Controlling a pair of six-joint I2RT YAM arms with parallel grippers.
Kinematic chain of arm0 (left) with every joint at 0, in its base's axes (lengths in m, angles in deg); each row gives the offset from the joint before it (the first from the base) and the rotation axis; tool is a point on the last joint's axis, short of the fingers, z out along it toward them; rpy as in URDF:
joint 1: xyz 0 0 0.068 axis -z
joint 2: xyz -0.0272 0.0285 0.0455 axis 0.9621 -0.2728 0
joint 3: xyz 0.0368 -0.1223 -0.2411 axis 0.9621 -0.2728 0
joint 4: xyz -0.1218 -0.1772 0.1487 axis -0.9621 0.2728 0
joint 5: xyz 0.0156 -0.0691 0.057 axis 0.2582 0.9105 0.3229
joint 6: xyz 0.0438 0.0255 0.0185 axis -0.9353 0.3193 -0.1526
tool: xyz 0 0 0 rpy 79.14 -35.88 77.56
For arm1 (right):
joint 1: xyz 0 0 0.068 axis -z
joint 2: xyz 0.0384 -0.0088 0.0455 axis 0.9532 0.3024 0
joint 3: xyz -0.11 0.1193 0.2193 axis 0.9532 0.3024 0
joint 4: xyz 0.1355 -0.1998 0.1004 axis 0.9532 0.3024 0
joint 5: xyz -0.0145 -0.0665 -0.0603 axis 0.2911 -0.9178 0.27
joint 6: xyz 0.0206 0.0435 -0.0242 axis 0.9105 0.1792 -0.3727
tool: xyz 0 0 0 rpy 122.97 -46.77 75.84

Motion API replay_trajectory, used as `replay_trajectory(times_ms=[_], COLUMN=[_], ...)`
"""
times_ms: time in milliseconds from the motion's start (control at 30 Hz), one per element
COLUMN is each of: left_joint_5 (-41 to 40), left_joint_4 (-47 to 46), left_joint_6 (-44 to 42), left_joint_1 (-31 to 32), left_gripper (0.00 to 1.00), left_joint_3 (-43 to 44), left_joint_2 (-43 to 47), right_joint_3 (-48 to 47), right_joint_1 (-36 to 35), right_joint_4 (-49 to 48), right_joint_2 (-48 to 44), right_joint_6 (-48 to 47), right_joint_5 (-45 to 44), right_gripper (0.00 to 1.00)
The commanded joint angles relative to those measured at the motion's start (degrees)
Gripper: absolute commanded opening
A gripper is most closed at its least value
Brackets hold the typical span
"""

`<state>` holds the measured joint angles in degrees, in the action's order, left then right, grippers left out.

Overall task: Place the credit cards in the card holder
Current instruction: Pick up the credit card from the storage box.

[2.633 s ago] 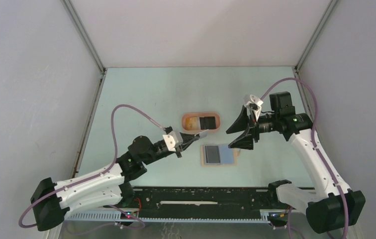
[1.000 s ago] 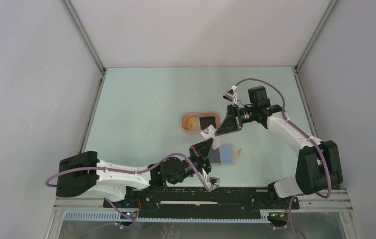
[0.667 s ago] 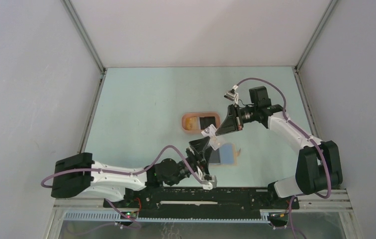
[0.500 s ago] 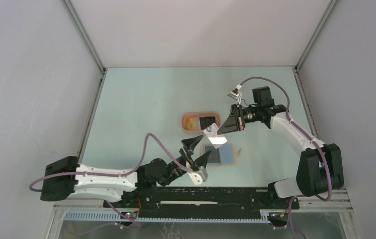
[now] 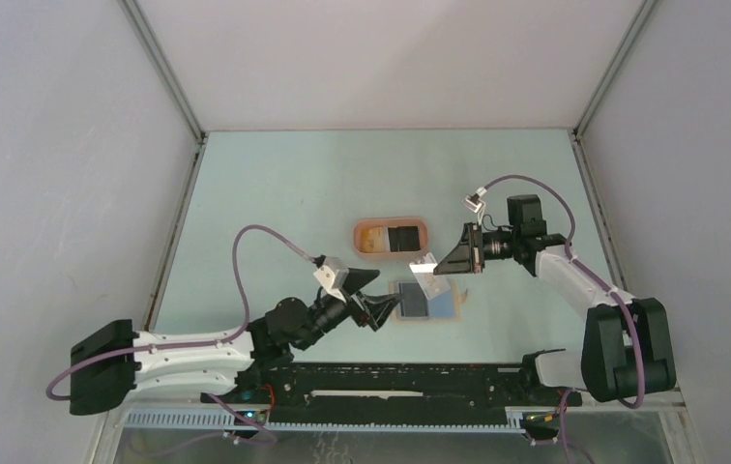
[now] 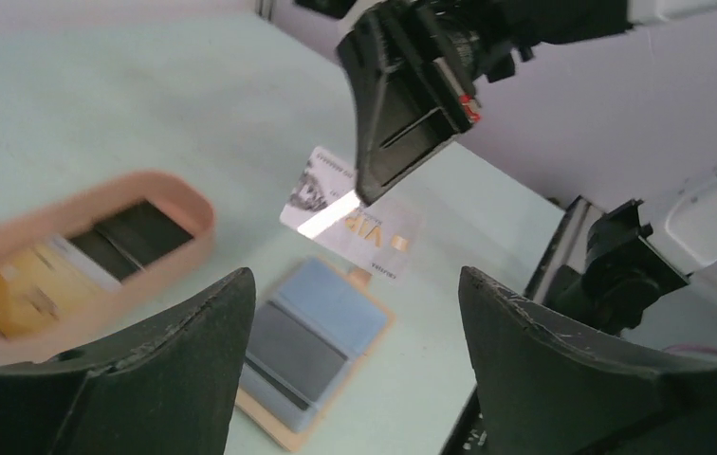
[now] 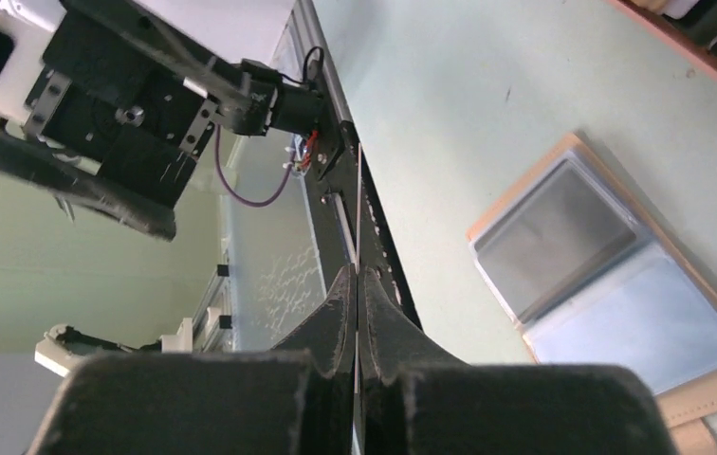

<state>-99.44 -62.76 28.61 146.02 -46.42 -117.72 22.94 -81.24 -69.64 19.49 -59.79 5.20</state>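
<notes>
Left gripper [image 5: 386,295] sits nearest the bases, high over the table [image 5: 275,193], jaws wide apart, holding nothing. It points at the card holder [image 7: 710,398], which is just beside its fingertips on the right, not touching.

Card holder lies open and flat, inside up. It has a grey card [image 7: 554,237] in one pocket and a pale blue card [image 7: 630,327] in the other.

In the left wrist view both left fingers [image 6: 174,379] frame the open holder from the near side, with a clear gap on either side.

Right gripper [image 5: 437,268] hangs just past the holder's far edge, above it, jaws pinched together on a pale card [image 6: 345,216]. The card has a shiny stripe and print, and is gripped at one edge. It is tilted, off the table, with its free end out toward the left arm. From the right wrist the card shows only edge-on as a thin line between the closed fingers [image 7: 336,313]. The holder is below and to the right in that view, and the card is not in any slot.

Farther back is the pink oval tray [image 5: 357,238], near the holder but apart from it. It contains a yellow-orange card [image 6: 13,289] and black cards [image 6: 137,232]. Neither gripper is over the tray.
</notes>
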Motion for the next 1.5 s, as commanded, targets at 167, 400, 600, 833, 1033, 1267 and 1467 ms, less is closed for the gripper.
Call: replay_trajectory(times_ms=[167, 400, 600, 833, 1033, 1267, 1467], left_joint_5=[1.5, -2.9, -6.3, -7.3, -8.5, -9.2, -8.3], left_joint_4=[-16.0, -12.9, -11.9, -1.1, 4.0, 7.0, 7.0], left_joint_6=[32.4, 43.2, 48.2, 48.2, 50.5, 51.7, 51.8], left_joint_1=[-7.5, -8.7, -8.5, -8.2, -7.1, -6.4, -6.4], left_gripper=[0.77, 0.56, 0.5, 0.59, 0.61, 0.61, 0.6], left_joint_3=[-8.0, -5.3, -3.9, 2.5, 4.8, 6.7, 7.5], left_joint_2=[-6.8, -18.3, -25.9, -29.5, -32.1, -34.6, -35.8], right_joint_3=[8.3, 10.4, 10.7, 10.6, 10.6, 10.6, 10.5], right_joint_1=[1.5, 2.1, 4.0, 7.3, 7.4, 7.4, 7.4], right_joint_4=[-6.3, -8.9, -9.9, -9.5, -9.7, -9.3, -9.5], right_joint_2=[-1.5, 3.7, 7.2, 10.6, 12.8, 15.2, 15.7], right_joint_6=[-0.1, 4.7, 8.8, 9.6, 9.4, 8.6, 8.2], right_joint_5=[-0.7, -7.7, -16.3, -16.6, -14.4, -11.7, -9.1], right_gripper=[0.0, 0.0, 0.0, 0.0, 0.0, 0.0, 0.0])
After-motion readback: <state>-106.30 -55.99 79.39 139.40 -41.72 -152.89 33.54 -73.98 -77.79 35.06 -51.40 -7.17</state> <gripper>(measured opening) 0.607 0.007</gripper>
